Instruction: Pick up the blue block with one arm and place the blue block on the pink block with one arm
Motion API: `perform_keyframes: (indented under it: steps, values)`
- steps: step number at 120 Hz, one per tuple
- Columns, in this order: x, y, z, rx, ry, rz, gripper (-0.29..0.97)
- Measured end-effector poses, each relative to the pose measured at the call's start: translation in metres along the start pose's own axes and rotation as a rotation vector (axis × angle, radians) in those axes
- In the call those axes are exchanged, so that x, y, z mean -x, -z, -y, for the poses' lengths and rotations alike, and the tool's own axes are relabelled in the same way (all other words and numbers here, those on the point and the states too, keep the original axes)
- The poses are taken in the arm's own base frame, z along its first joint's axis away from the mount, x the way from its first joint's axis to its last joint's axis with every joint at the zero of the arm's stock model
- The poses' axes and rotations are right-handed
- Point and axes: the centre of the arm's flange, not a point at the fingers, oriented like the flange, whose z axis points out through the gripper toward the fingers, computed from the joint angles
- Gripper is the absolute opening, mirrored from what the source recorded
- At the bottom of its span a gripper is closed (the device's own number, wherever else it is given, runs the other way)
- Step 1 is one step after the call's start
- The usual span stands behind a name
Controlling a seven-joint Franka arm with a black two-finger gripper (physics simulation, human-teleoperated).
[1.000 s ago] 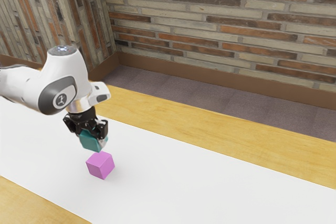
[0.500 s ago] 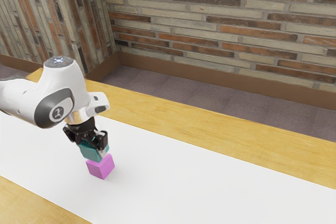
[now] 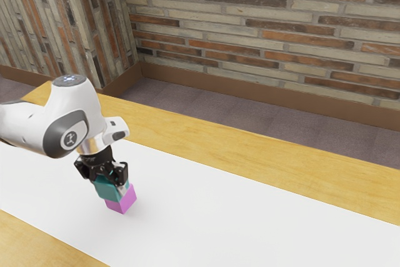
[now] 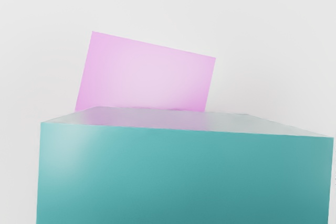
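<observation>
Black against the white arm [image 3: 56, 123], the claw [image 3: 107, 179] pinches the blue block [image 3: 105, 188] from two sides, a finger pressed to each flank. The arm reaches in from the exterior view's left and bends down over a white sheet [image 3: 250, 217] that runs along the wooden desk [image 3: 262, 154]. The blue block, more teal than blue in this light, hangs low in the grip with its underside meeting the top of the pink block [image 3: 124, 201]. It sits a little off toward the exterior view's left, so a strip of pink top and the near pink faces show beside it. Whether its weight rests fully on the pink block cannot be told. The pink block stands flat on the sheet, near the middle of the sheet's width.

From the hand's own camera, the blue block [image 4: 184, 171] looms just under the claw. The pink block [image 4: 147, 74] peeks out beyond its far edge, turned slightly askew to it, with the sheet [image 4: 273, 35] all around. A brick wall [image 3: 262, 23] and grey floor [image 3: 250, 114] lie behind the desk.
</observation>
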Motion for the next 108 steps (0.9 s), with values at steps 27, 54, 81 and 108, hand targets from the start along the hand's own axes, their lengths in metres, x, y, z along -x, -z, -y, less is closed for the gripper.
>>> perform_keyframes:
  steps: [27, 54, 81, 108]
  values:
    - [-0.006, 0.003, 0.001, 0.005, 0.005, -0.008, 0.32]
    - [-0.013, 0.002, 0.009, 0.009, 0.01, -0.008, 0.32]
    - [-0.023, 0.002, 0.012, 0.014, 0.004, -0.009, 0.32]
    - [-0.026, 0.003, 0.013, 0.02, -0.005, -0.012, 0.32]
